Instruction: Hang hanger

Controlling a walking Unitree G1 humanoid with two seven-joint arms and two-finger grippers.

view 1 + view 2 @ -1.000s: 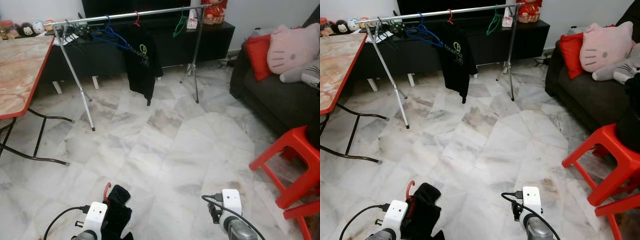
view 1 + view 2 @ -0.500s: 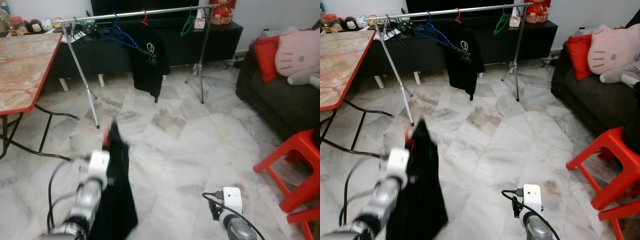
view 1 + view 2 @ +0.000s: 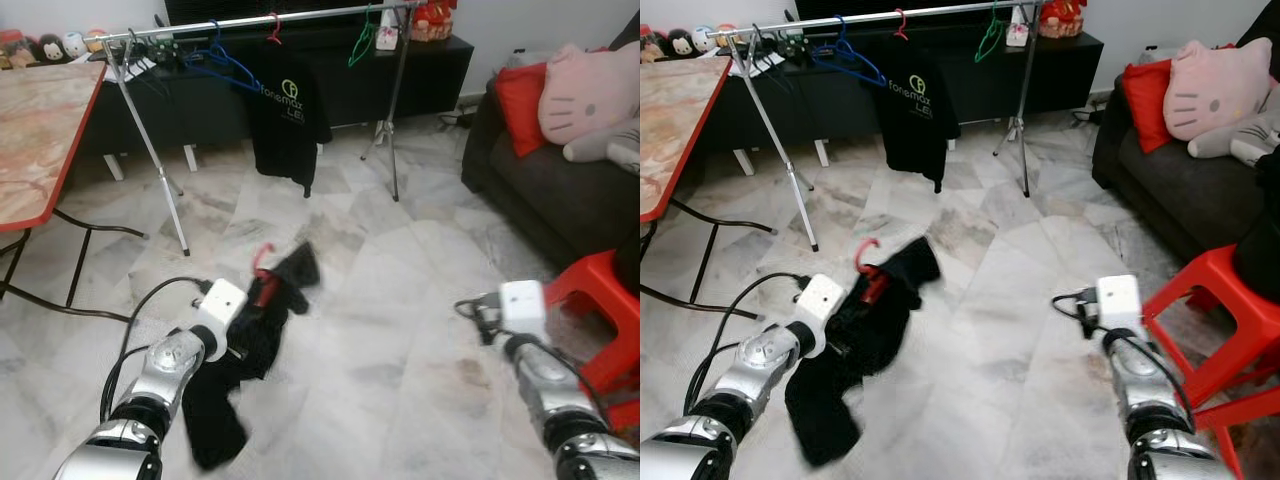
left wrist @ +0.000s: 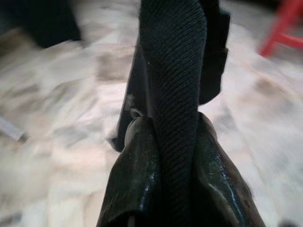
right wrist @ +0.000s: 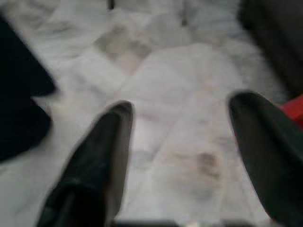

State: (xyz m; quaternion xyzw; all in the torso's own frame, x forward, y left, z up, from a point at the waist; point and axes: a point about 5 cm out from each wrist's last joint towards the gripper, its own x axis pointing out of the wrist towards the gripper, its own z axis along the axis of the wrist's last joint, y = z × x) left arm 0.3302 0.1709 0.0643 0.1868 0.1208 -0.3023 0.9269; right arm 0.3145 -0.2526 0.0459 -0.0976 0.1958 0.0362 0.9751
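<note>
Here, in the left eye view, we hold our left claw [image 3: 262, 295] out low over the marble floor [image 3: 400, 300], clenched on a red hanger [image 3: 262, 270] that carries a black garment [image 3: 240, 350]. The hanger's hook stands up just above the claw, and the cloth droops from it toward the floor, one end flaring out to the right. Well beyond it stands the clothes rail [image 3: 250, 20] on its tripod legs, with a black T-shirt [image 3: 285, 120] hung near the middle, a blue hanger [image 3: 220, 65] to its left and a green hanger [image 3: 360, 45] to its right. A red-edged worktop [image 3: 35, 130] sits at the left, a dark sofa [image 3: 540, 190] with a pink cushion [image 3: 590, 90] at the right, and a red stool [image 3: 605, 310] beside our right arm.

In the right eye view the same scene repeats: the hanger rides above the floor, well short of the rail, and our right arm, with its white wrist camera [image 3: 1118, 298], reaches forward near the stool.

In the left wrist view, both fingers [image 4: 137, 179] press against a ribbed black strip of the garment, which rises straight up between them.

In the right wrist view, our right claw [image 5: 182, 142] is released, its fingers [image 5: 102, 151] spread wide over bare marble, with a dark edge of the garment off to one side.
</note>
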